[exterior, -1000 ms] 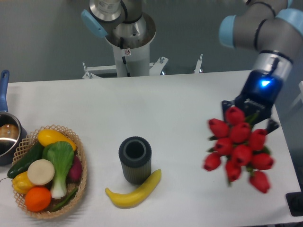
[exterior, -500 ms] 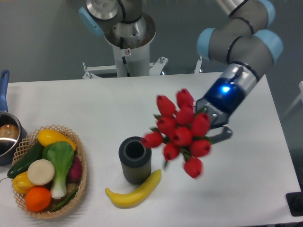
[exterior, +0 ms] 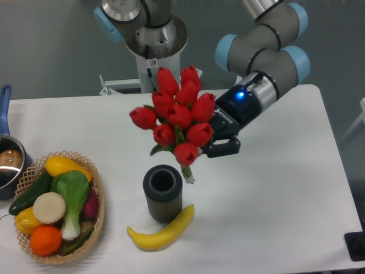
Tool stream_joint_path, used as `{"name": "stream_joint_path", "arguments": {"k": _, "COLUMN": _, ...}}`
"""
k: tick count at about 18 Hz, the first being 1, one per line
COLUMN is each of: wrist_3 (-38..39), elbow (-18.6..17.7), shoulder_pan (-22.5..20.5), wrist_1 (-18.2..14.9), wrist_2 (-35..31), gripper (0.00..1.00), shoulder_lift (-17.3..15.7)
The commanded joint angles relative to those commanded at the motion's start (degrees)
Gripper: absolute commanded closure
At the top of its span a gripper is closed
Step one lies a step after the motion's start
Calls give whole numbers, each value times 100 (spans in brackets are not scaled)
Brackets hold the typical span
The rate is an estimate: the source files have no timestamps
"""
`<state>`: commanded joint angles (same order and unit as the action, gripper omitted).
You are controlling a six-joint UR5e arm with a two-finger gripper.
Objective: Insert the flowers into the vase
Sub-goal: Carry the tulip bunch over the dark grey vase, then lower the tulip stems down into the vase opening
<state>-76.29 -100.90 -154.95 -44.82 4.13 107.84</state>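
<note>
The flowers (exterior: 178, 114), a bunch of red tulip buds with green leaves, hang in the air above and slightly right of the vase. Their pale stem ends (exterior: 187, 174) point down beside the vase's right rim. The vase (exterior: 162, 192), a dark ribbed cylinder with an open round mouth, stands upright on the white table. My gripper (exterior: 215, 138) is shut on the flowers from their right side; its fingertips are mostly hidden behind the buds.
A yellow banana (exterior: 162, 230) lies against the vase's front right. A wicker basket (exterior: 98, 220) with vegetables and fruit sits at the front left. A steel pot with a blue handle (exterior: 7, 160) is at the left edge. The robot base (exterior: 153, 51) stands behind the table.
The gripper has carried the flowers left across the table from the right edge and turned them more upright, so the stems now point down near the vase.
</note>
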Motion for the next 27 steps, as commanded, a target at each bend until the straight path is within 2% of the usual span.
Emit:
{"name": "stream_joint_path", "arguments": {"k": 11, "wrist_3": 0, "elbow": -439, "shoulder_pan": 106, "wrist_1": 0, "wrist_2": 27, "gripper": 75, "shoulder_lift": 26}}
{"name": "stream_joint_path", "arguments": {"k": 27, "wrist_3": -149, "elbow": -536, "shoulder_pan": 132, "wrist_1": 0, "wrist_2": 18, "gripper": 75, "shoulder_lift": 457}}
